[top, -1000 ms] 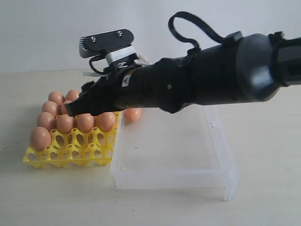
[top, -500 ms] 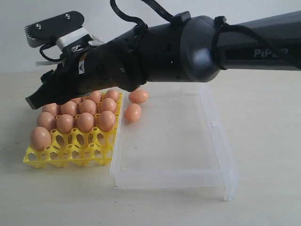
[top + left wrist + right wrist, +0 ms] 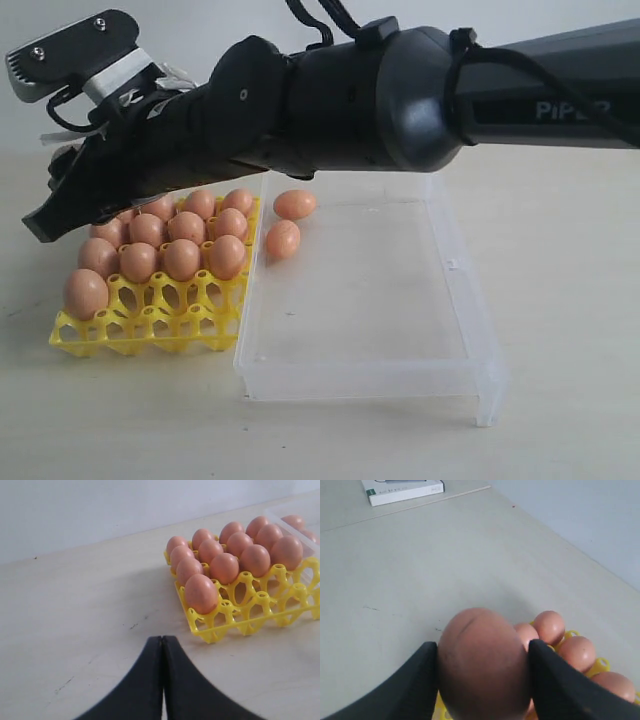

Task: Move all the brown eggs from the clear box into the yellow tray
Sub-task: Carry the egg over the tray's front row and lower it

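While the left gripper sits low over the bare worktop off one corner of the yellow tray, its jaws pressed together with nothing between them, the right gripper hangs above the tray's far left corner, clamped on one brown egg that fills the span between its two black fingers. Compared with half a second ago, the right arm has swung further left and a little higher, so its tip now reaches past the tray's left edge. A full second ago it hung low across the tray's right side and hid some of the eggs. The rest has not moved: thirteen eggs sit in the tray's cups, with the front row empty but for its corner cup. Two more eggs lie loose in the far left corner of the clear box, which stands just beside the tray's right edge.
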Motion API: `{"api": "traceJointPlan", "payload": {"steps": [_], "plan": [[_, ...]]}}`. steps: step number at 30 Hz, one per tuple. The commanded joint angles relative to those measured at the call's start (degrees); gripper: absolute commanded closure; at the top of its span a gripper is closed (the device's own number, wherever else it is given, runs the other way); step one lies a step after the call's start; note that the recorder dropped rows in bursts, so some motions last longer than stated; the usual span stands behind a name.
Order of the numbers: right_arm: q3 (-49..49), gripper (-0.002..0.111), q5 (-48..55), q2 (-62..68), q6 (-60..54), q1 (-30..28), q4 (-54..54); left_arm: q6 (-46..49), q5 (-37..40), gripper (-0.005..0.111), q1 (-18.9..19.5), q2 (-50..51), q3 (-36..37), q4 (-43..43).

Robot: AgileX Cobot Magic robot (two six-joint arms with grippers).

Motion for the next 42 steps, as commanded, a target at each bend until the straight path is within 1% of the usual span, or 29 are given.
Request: {"api": "traceJointPlan", "payload": {"steps": [1,5,8,12,15,18,19,21,23,24,25,26,30,33,36,37,39,42], "plan": [[-0.62,0.108,-0.86,1.72,-0.34,0.01,3.91,-0.02,-0.35,0.107,-0.25,-0.32,-0.23,-0.08],[-0.62,0.108,-3.64,6.88,-3.39,-0.14,9.62,-0.02,-0.35,0.107,-0.25,-0.32,-0.23,-0.08],[-0.62,0.108,-8.2,11.11,-5.05,-0.14,15.97,-0.02,-0.35,0.107,-0.25,-0.32,-0.23,-0.08],[-0.62,0.108,-12.24,13.0,-4.91,0.09,16.96,-0.02,-0.35,0.107,-0.25,-0.32,-0.23,-0.08],[-0.62,0.108,-11.51,13.0,-4.66,0.09,16.96,-0.02,-0.35,0.107,-0.25,-0.32,-0.23,-0.08],[-0.89,0.108,-5.97,13.0,-7.2,0.09,17.5,-0.02,-0.35,0.107,-0.25,-0.32,-0.23,-0.08],[-0.89,0.108,-4.23,13.0,-9.96,0.09,19.38,-0.02,-0.35,0.107,-0.25,-0.32,-0.23,-0.08],[-0.89,0.108,-2.88,13.0,-20.28,-0.23,27.4,-0.02,-0.35,0.107,-0.25,-0.32,-0.23,-0.08],[-0.89,0.108,-0.97,13.0,-37.12,-0.38,43.32,-0.02,-0.35,0.107,-0.25,-0.32,-0.23,-0.08],[-0.89,0.108,-0.01,13.0,-43.56,-0.38,49.28,-0.02,-0.35,0.107,-0.25,-0.32,-0.23,-0.08],[-0.89,0.108,0.87,13.0,-49.14,-0.38,54.69,-0.02,-0.35,0.107,-0.25,-0.32,-0.23,-0.08],[-0.89,0.108,1.66,13.0,-50.96,-0.38,56.84,-0.02,-0.35,0.107,-0.25,-0.32,-0.23,-0.08],[-0.89,0.108,1.02,13.0,-49.16,-1.0,56.84,-0.02,-0.35,0.107,-0.25,-0.32,-0.23,-0.08],[-0.89,0.108,-0.14,13.0,-49.14,-1.24,59.12,-0.02,-0.35,0.107,-0.25,-0.32,-0.23,-0.08],[-0.89,0.108,0.51,13.0,-51.3,-1.39,60.33,-0.02,-0.35,0.107,-0.25,-0.32,-0.23,-0.08],[-0.89,0.108,0.63,13.0,-54.91,-1.53,60.33,-0.02,-0.35,0.107,-0.25,-0.32,-0.23,-0.08],[-0.89,0.108,1.49,13.0,-58.02,-1.72,60.33,-0.02,-0.35,0.107,-0.25,-0.32,-0.23,-0.08],[-0.89,0.108,1.77,13.0,-59.73,-1.72,60.33,-0.02,-0.35,0.107,-0.25,-0.32,-0.23,-0.08]]}}
